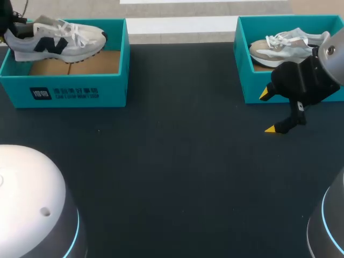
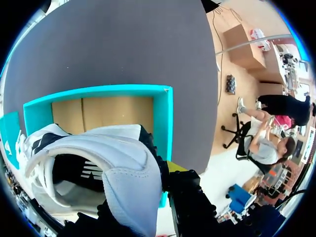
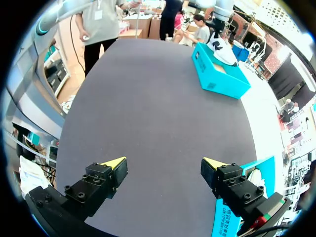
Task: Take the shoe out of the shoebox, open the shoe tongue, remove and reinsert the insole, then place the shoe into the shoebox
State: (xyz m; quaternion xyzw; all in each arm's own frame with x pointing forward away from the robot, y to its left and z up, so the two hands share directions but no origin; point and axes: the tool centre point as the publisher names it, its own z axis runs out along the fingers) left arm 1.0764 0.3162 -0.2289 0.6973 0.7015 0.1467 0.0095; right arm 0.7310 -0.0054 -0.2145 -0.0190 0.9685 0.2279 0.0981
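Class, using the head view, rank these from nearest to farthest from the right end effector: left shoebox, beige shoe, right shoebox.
1. right shoebox, directly beside the right end effector.
2. beige shoe, inside that box.
3. left shoebox, far off on the left side.

Dark grey tabletop [image 1: 177, 177], evenly lit

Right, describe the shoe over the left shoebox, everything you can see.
The sneaker is white, mesh and leather-like, with a navy side mark, white laces and dark sole. It hangs lengthwise over the teal left shoebox, clear of its cardboard floor, toe toward the table's middle. The left gripper has its jaws closed on the heel.
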